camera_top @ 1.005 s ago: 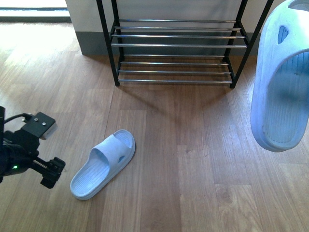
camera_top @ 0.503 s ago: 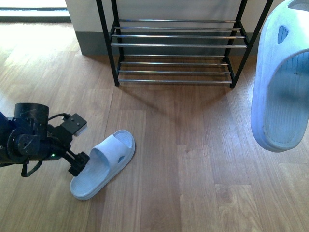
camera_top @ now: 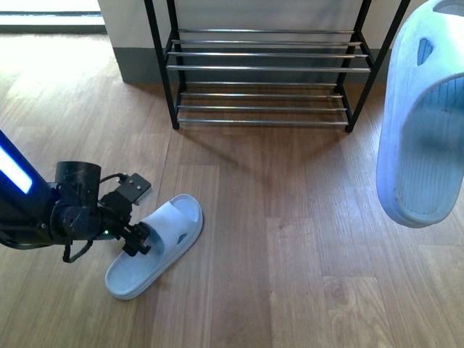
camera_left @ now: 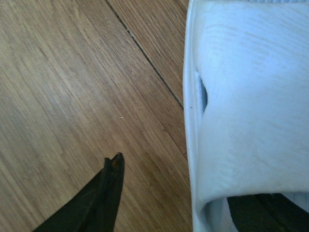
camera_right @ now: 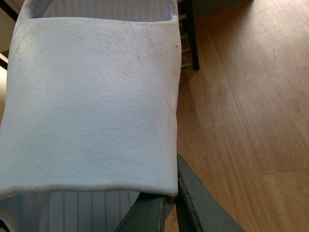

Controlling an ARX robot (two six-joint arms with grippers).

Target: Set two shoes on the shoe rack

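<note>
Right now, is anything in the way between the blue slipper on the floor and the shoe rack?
No, nothing visible. Only bare wooden floor lies between the sandal and the shoe rack, and the shelves in view hold nothing. The left gripper is at that sandal; the right gripper holds the other sandal.

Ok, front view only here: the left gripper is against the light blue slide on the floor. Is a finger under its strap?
Observer: Yes. The left wrist view shows one finger of the left gripper over bare wood floor beside the floor slide, the other tucked under its strap, jaws apart.
Operator: And the raised slide at the right? I see no gripper.
Observer: The right wrist view shows the right gripper pinching the raised slide at its strap's edge.
</note>
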